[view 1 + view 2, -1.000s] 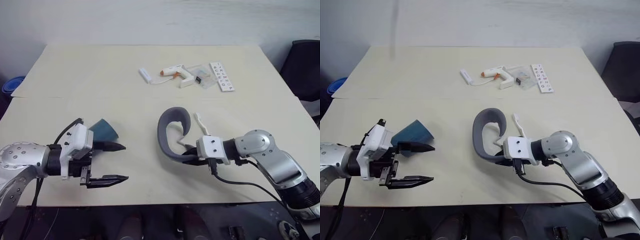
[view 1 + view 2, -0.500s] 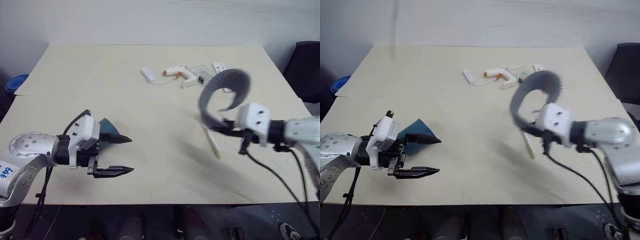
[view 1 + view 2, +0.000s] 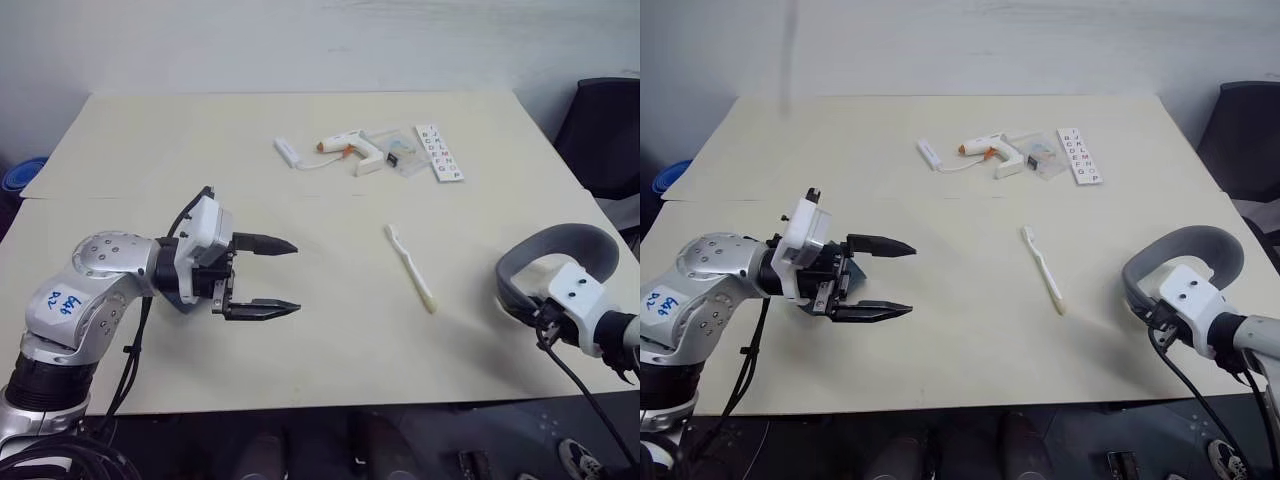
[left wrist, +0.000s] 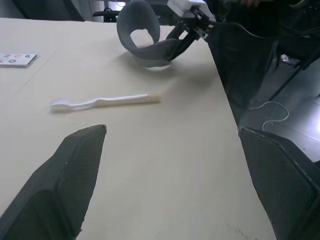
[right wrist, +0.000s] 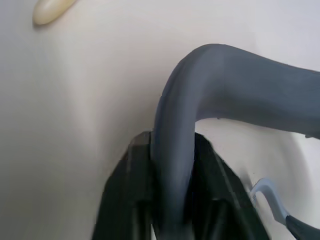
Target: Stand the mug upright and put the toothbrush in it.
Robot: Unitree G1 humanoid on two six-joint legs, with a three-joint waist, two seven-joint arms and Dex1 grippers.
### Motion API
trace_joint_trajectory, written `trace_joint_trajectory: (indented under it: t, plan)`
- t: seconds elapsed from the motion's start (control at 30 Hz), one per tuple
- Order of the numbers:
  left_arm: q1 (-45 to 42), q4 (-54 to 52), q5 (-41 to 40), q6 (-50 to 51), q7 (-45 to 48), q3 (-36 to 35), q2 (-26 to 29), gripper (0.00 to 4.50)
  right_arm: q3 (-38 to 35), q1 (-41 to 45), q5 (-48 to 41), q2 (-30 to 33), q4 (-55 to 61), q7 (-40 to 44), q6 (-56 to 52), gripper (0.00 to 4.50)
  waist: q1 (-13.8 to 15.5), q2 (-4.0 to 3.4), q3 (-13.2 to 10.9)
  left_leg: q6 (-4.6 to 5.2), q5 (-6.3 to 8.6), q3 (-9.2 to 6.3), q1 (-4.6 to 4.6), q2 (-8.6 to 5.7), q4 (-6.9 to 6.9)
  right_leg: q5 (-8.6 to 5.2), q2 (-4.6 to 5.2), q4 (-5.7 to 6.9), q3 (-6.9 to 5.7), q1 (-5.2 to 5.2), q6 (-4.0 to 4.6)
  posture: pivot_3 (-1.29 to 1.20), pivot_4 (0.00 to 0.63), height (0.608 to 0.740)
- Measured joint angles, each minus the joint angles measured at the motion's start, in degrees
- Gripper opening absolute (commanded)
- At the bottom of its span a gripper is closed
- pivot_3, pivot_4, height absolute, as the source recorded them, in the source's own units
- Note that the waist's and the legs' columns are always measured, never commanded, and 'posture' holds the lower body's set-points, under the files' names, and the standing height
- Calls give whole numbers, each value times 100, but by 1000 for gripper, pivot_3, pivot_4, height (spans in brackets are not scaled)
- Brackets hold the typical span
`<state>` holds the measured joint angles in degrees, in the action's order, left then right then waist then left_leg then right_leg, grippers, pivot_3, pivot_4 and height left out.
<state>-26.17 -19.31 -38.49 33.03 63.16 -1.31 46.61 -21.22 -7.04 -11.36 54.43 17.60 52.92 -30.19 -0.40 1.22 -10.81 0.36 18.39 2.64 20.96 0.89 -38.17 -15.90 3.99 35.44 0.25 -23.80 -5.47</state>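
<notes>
**A:** What are the fingers doing?

**B:** In the right wrist view, the right gripper (image 5: 172, 155) has its fingers (image 5: 134, 175) pinching the grey padded band (image 3: 560, 250). It holds the band at the right edge of the tabletop (image 3: 150, 130), toward the front corner. The left gripper (image 3: 290, 276) has its two black fingers spread wide with nothing between them. It hangs just over the front left part of the tabletop and points across toward the right edge.

**A:** And the task's things?

**B:** The toothbrush (image 3: 410, 267) lies flat and alone between the middle and the right edge, with its bristle head toward the far edge. Neither gripper touches it. Of the mug (image 3: 853, 273) I see only a teal sliver behind the left gripper, so I cannot tell how it lies.

**A:** Which step is this?

**B:** I'd judge it as clearing, because the band is off to the side and neither task step is done. Next, the band should be let go beside the edge. The open left gripper then needs to get around the mug and set it on its base before anyone lifts the brush.

**A:** The surroundings?

**B:** It's a pale, matte tabletop. Near the far edge sit a glue gun (image 3: 350, 150), a white stick (image 3: 288, 152), a clear packet (image 3: 395, 155) and a letter card (image 3: 441, 153). Behind is a plain wall, with a dark chair (image 3: 605, 140) beyond the right edge.
</notes>
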Motion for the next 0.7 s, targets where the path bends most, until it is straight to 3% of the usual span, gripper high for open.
trace_joint_trajectory:
  t: [0.13, 0.3, 0.43, 0.57, 0.7]
  plan:
    - [15, -6, 37, -40, 9, -11, -14, 4500, -158, 23, -143, 157, -6, 169, 49, 3256, 27, -2, -1, 1, 0, -1, 3, -4, -1, 0, 7, -3, 2, 0, -1, 0, 150, 740]
    - [416, -120, 22, 30, -26, -390, 296, 4500, -665, 732, -654, 979, -105, 980, 260, 3256, -21, -8, -5, 1, 1, -2, 0, 7, 2, -1, 4, -2, 4, -3, 1, 0, 150, 740]
    - [410, 12, -394, 504, -280, -1257, 584, 4500, -661, 2116, -1992, 1283, 70, 1412, -472, 3256, -48, -5, -6, -6, -2, -23, 2, 22, 2, -7, 25, 3, 3, -3, 11, 0, 150, 740]
    - [390, 593, -304, 836, -526, -1675, 1078, 4500, -40, 3087, -3333, 1058, 693, 1368, -1311, 3256, -61, -5, -6, -17, 2, -43, 5, 29, 7, -14, 24, 3, -17, -3, 25, 0, 150, 740]
    - [161, 1949, 401, 887, -670, -1476, 1670, 4500, 1084, 3370, -3502, 511, 1047, 1202, -1466, 3256, -82, -4, -7, -18, 1, -38, 29, 14, 7, -14, 36, 9, -17, -29, 24, 0, 150, 740]
